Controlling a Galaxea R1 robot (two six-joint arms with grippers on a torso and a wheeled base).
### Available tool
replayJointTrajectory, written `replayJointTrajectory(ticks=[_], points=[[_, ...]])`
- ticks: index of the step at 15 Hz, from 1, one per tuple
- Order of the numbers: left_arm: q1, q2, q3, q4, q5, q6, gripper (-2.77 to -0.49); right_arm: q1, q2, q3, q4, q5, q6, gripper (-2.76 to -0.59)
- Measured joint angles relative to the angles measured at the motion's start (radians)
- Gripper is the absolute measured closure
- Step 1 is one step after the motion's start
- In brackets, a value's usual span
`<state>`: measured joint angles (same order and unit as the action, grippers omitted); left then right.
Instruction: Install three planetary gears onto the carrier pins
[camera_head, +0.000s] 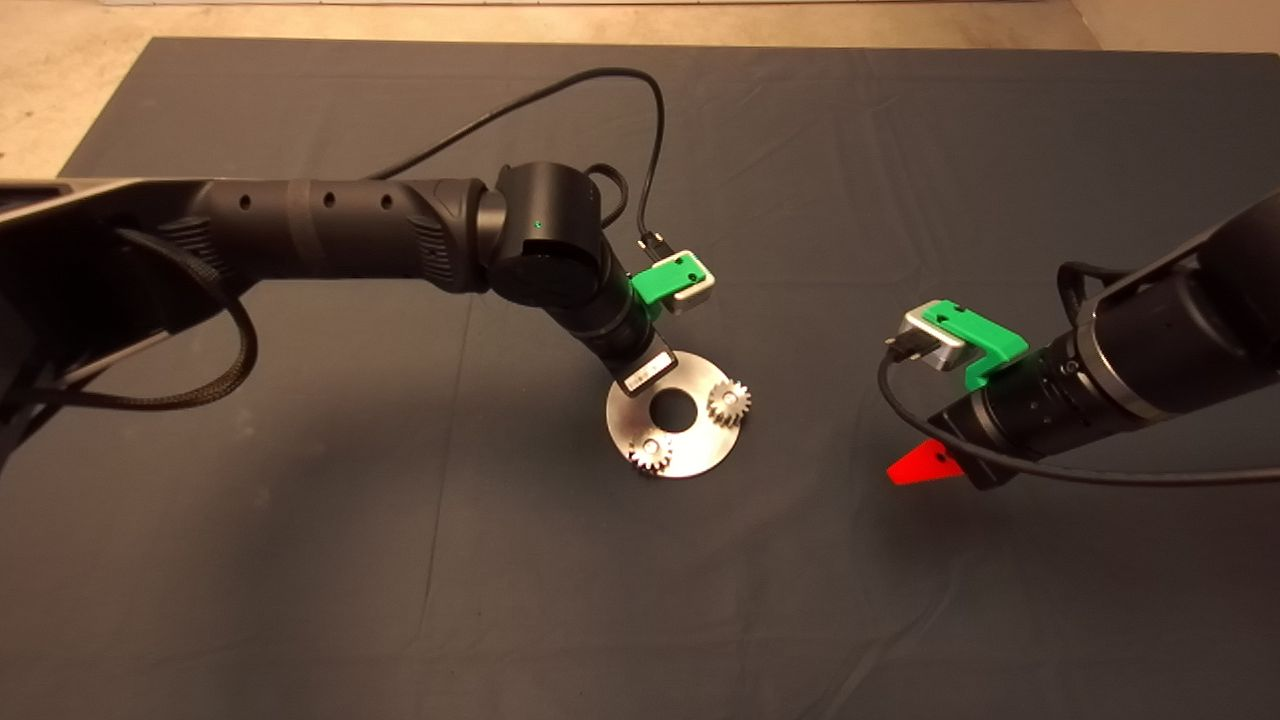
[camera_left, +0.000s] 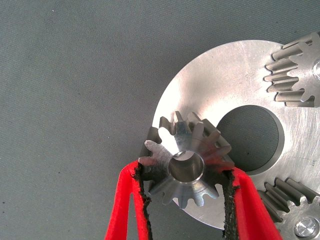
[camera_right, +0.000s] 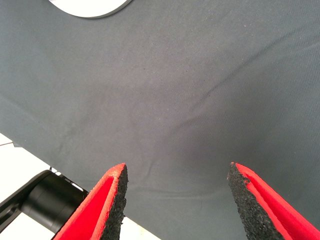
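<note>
Meanwhile, left pincer (camera_left: 187, 200) clamps third gear (camera_left: 186, 160) over disc (camera_left: 225, 80).

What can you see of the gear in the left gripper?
The third planetary gear is small, shiny silver metal with pointed teeth and an open centre bore. The left gripper is shut on it, black pads pressing opposite sides of its teeth. It sits tilted over the carrier disc's edge beside the large centre hole. It is not on a pin yet.
</note>
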<state>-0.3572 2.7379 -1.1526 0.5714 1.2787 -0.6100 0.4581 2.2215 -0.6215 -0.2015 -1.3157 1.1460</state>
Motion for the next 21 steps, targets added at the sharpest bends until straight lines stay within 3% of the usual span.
replayJointTrajectory(ticks=[5, 10, 13, 21], points=[[-0.003, 0.024, -0.029, -0.002, 0.005, 0.075, -0.54, 0.000, 0.000, 0.000, 0.000, 0.003, 0.004, -1.47], [-0.006, 0.044, -0.043, -0.003, 0.041, 0.129, -0.54, 0.000, 0.000, 0.000, 0.000, 0.004, 0.004, -1.47], [-0.006, 0.050, -0.044, -0.004, 0.081, 0.175, -0.54, 0.000, 0.000, 0.000, 0.000, 0.004, 0.004, -1.47], [-0.009, 0.057, -0.054, -0.019, 0.091, 0.232, -0.54, 0.000, 0.003, 0.008, 0.000, 0.021, 0.004, -1.47]])
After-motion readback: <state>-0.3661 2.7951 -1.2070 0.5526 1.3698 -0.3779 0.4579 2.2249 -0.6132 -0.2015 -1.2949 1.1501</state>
